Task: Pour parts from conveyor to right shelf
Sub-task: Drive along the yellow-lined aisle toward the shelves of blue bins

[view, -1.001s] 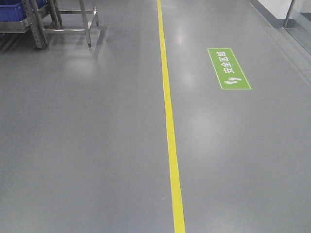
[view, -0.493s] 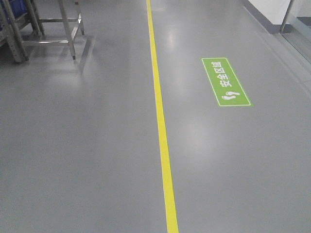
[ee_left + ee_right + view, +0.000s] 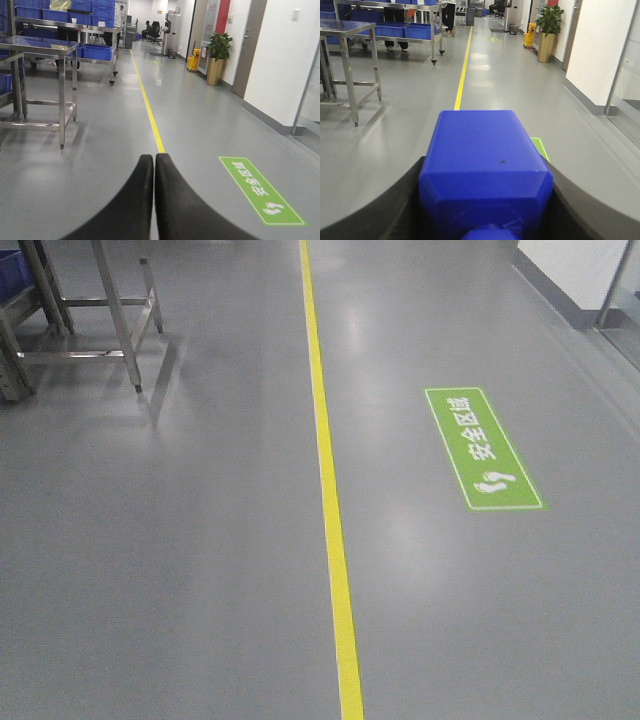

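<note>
A bright-blue plastic part (image 3: 485, 150) fills the lower middle of the right wrist view, with my right gripper (image 3: 486, 172) shut on it, black fingers (image 3: 395, 200) against both its sides. My left gripper (image 3: 154, 159) is shut with nothing in it, its tips pressed together above the grey floor. The conveyor is out of view. Steel racks with blue bins (image 3: 97, 51) (image 3: 402, 31) stand far down the left side of the corridor; I cannot tell whether one is the right shelf.
A yellow floor line (image 3: 325, 470) runs down the corridor, with a green floor sign (image 3: 483, 448) to its right. A bare steel table (image 3: 45, 47) (image 3: 125, 330) stands left. Along the right white wall are a potted plant (image 3: 218, 55) and a yellow bucket (image 3: 193, 62).
The front view has shifted: the green sign and the steel table legs sit lower in the frame, and the yellow line has slid left.
</note>
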Controlling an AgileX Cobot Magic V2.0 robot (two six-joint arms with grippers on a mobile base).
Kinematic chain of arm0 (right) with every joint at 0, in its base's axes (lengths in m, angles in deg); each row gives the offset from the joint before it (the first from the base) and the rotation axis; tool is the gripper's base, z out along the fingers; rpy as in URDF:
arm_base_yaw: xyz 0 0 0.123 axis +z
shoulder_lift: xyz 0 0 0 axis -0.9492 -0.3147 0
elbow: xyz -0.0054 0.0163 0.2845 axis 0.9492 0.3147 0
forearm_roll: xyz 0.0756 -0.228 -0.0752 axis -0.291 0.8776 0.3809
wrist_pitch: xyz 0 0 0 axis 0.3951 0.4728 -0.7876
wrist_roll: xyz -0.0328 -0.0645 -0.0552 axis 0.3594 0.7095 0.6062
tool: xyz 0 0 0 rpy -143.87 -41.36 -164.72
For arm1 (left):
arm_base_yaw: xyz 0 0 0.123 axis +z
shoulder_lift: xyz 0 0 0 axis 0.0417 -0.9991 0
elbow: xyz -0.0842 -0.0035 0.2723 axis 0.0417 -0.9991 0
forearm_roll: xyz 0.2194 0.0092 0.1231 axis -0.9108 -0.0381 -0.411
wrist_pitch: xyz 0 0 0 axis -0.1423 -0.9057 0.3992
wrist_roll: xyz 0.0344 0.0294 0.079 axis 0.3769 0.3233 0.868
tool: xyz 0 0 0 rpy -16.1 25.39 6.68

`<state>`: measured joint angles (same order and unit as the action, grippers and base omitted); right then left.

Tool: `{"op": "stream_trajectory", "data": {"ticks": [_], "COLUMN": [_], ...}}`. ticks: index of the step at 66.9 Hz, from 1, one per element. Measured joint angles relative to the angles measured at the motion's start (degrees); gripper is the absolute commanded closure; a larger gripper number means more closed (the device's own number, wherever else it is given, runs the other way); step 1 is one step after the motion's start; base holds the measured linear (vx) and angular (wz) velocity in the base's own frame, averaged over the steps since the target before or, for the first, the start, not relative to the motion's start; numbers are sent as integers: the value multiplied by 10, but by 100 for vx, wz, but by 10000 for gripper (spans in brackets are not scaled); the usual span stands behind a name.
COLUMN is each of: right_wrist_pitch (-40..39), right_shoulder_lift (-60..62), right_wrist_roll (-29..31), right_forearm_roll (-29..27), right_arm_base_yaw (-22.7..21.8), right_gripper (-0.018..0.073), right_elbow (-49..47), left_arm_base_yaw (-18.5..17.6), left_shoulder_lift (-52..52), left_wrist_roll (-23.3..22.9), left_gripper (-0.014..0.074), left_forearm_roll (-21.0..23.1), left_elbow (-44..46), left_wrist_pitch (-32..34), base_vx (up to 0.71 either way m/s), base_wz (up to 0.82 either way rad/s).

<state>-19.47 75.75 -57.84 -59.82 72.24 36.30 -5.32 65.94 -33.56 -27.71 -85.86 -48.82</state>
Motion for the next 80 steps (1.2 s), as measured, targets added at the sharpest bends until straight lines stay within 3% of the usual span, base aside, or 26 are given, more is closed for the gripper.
{"op": "stream_trajectory", "data": {"ticks": [80], "right_wrist_pitch": [0], "right_shoulder_lift": [0], "right_wrist_roll": [0], "right_forearm_roll": [0], "right_arm_base_yaw": [0], "right_gripper": [564], "right_elbow": [0], "left_arm_base_yaw": [0], "left_shoulder_lift": [0], "left_wrist_roll": [0], "left_gripper": [603], "left_forearm_roll": [0], "left_elbow": [0], "left_wrist_pitch": [0], "base_vx": [69], "base_wz": [3]}}
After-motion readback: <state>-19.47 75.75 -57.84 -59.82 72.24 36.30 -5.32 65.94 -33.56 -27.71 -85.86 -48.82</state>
